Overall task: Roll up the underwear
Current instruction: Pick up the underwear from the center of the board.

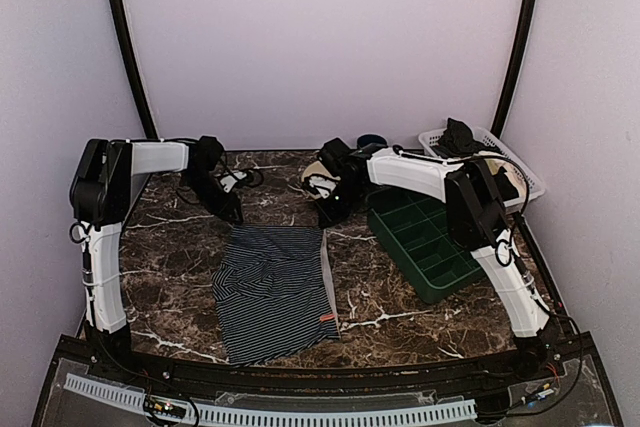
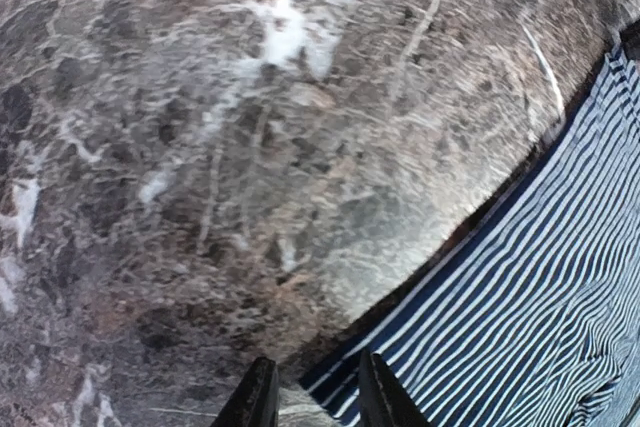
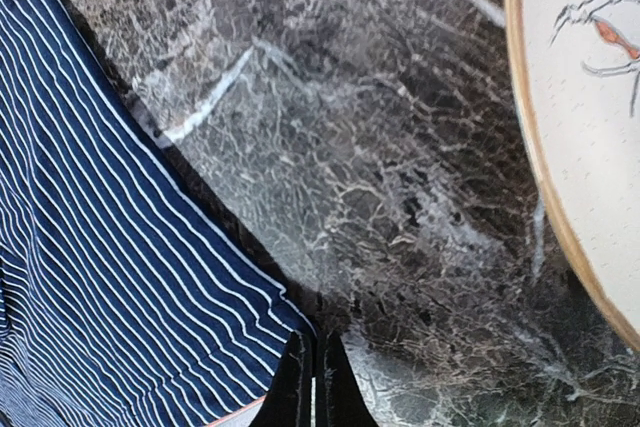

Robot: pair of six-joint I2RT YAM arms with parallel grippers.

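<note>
The underwear (image 1: 275,292), dark navy with thin white stripes, lies spread flat on the marble table, with its grey waistband (image 1: 328,282) and red mark along the right edge. My left gripper (image 1: 236,215) is at its far left corner. In the left wrist view the gripper (image 2: 317,392) is open, with the corner of the cloth (image 2: 520,287) lying between the fingers. My right gripper (image 1: 328,215) is at the far right corner. In the right wrist view the gripper (image 3: 314,387) has its fingers pressed together at the corner of the cloth (image 3: 120,247).
A cream plate (image 3: 590,97) with a bird drawing lies just beyond the right gripper. A green divided tray (image 1: 425,242) stands to the right of the underwear. A white basket (image 1: 500,157) holding dark clothes sits at the back right.
</note>
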